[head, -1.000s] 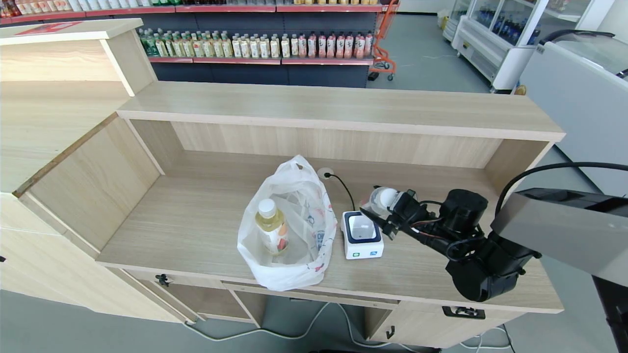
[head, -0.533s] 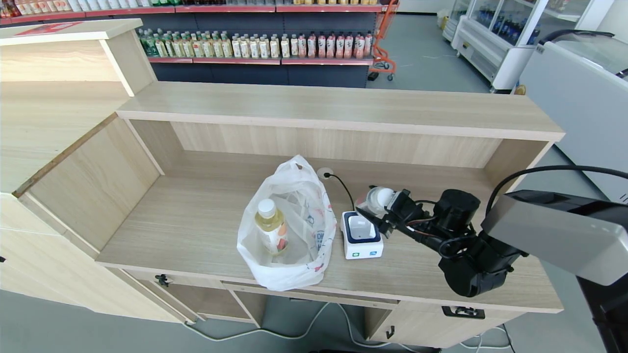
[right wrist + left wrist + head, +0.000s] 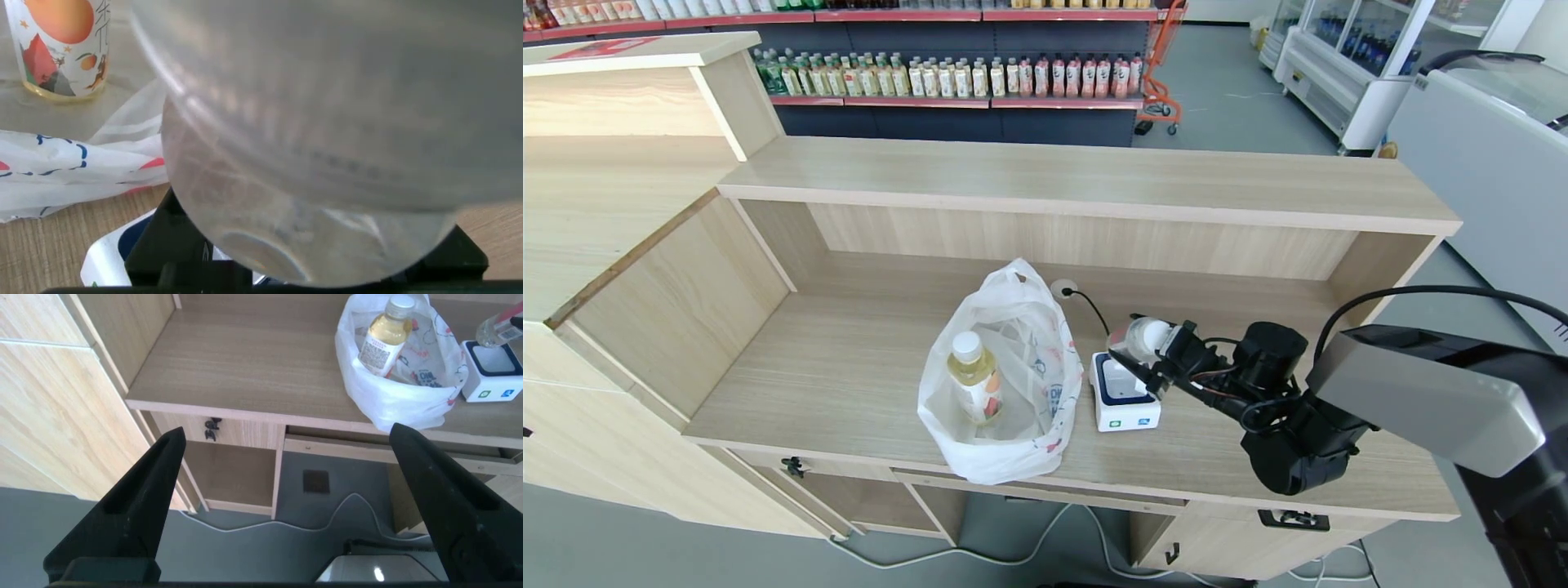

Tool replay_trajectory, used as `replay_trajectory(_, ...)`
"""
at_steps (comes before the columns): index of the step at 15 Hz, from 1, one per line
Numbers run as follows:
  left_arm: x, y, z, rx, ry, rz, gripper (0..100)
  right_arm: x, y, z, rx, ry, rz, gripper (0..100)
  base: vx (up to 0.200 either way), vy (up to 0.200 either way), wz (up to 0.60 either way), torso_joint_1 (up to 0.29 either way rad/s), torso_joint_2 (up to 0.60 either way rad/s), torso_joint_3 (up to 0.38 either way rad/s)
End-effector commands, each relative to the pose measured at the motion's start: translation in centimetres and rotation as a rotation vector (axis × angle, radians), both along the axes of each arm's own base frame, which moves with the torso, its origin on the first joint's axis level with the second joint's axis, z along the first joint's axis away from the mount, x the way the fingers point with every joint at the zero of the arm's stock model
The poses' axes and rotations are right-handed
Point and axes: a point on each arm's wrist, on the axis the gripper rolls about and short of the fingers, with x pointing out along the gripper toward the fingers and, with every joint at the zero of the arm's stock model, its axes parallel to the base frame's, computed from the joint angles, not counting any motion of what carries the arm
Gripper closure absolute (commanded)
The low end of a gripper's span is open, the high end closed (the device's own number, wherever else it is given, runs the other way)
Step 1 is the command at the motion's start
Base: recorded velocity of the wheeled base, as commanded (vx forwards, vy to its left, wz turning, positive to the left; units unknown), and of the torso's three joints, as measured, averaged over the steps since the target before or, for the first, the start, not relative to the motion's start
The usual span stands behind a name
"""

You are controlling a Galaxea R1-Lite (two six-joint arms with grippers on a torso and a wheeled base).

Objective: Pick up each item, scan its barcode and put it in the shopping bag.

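Note:
My right gripper (image 3: 1156,353) is shut on a clear bottle (image 3: 1142,333) with a white cap, held tilted just above the white and blue barcode scanner (image 3: 1125,400) on the wooden counter (image 3: 849,367). Seen from the right wrist, the clear bottle (image 3: 327,122) is close up, with the scanner (image 3: 106,257) below it. The white shopping bag (image 3: 1013,392) stands open left of the scanner, with a yellow drink bottle (image 3: 970,380) upright inside. My left gripper (image 3: 298,506) is open, high in front of the counter, away from the bag (image 3: 409,376).
A black cable (image 3: 1094,314) runs from the scanner to a grommet (image 3: 1063,287) at the back. A raised ledge (image 3: 1086,175) and a side wall (image 3: 678,302) enclose the counter. Bare counter lies left of the bag. Store shelves (image 3: 947,77) stand behind.
My right arm has moved slightly down with the clear bottle, keeping it near the scanner. The bag and its bottle have not moved.

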Motion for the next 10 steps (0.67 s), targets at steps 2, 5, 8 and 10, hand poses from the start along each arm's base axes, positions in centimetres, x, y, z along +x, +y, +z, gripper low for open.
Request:
replay_trajectory(2, 0.0, 0.0, 0.1, 0.0, -0.002, 0.0, 0, 0.2, 0.0, -0.6, -0.005, 0.015, -0.002, 100, 0.0, 0.0, 0.0, 0.0, 0.0, 0.0)
replay_trajectory(5, 0.0, 0.0, 0.0, 0.0, 0.001, 0.0, 0, 0.2, 0.2, 0.2, 0.016, 0.007, 0.003, 100, 0.0, 0.0, 0.0, 0.0, 0.0, 0.0)
replay_trajectory(8, 0.0, 0.0, 0.0, 0.0, 0.001, 0.0, 0, -0.2, 0.6, 5.4, 0.139, -0.029, 0.028, 100, 0.0, 0.0, 0.0, 0.0, 0.0, 0.0)
replay_trajectory(10, 0.0, 0.0, 0.0, 0.0, 0.0, 0.0, 0, -1.4, 0.0, 8.2, 0.249, 0.016, -0.02, 100, 0.0, 0.0, 0.0, 0.0, 0.0, 0.0)
